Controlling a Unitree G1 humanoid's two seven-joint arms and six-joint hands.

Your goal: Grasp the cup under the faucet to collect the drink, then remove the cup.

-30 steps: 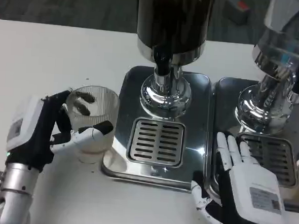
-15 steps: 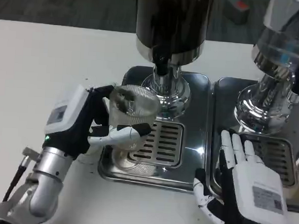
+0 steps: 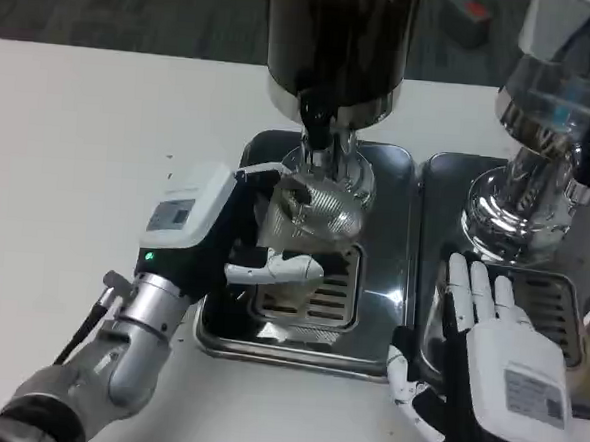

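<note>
On the backs of both my hands sit small label panels — the print on them is too blurred to read, and I make out no brand on either dispenser.

My left hand grips the cup, a clear ribbed cup. Thumb side wraps the near wall, one white finger lying across its lower front; the dark fingers go around the far side. The cup is tilted slightly, mouth toward the faucet, and sits above the slotted drip grate of the left steel tray. Its rim is just below and beside the black spout of the dark dispenser. Whether the cup base touches the grate I cannot tell — my finger covers it. No liquid is discernible inside; the wall shows only reflections.

My right hand holds nothing. Fingers extended and side by side, pointing away from me, thumb out to the left. The fingertips lie over the left part of the right tray, beside its grate. A second dispenser with a chrome base stands on that tray.

Both trays rest on the white table.
</note>
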